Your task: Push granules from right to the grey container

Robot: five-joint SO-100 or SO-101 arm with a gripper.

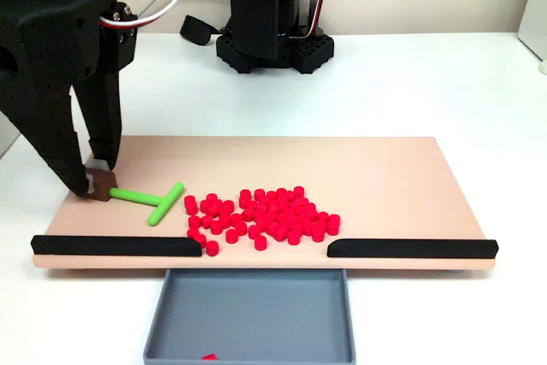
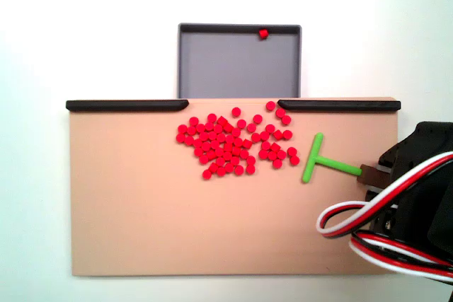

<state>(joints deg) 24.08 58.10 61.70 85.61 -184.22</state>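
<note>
A pile of red granules [image 1: 261, 214] [image 2: 233, 143] lies on the beige board [image 1: 359, 168] [image 2: 177, 224], just before the gap between two black strips. Beyond that gap sits the grey container [image 1: 248, 305] [image 2: 226, 68], holding a single red pellet [image 1: 208, 356] [image 2: 262, 33]. A green T-shaped stick [image 1: 154, 201] [image 2: 315, 160] rests on the board, its crossbar facing the pile and a short way from it. My gripper [image 1: 96, 179] [image 2: 369, 175] is shut on the brown block at the stick's handle end, at the left of the front fixed view.
Black strips [image 1: 115, 245] [image 1: 410, 248] line the board's edge on both sides of the gap. The arm's black base [image 1: 269, 40] stands behind the board. In the top-down fixed view, red, white and black cables [image 2: 382, 224] hang over the board's lower right corner.
</note>
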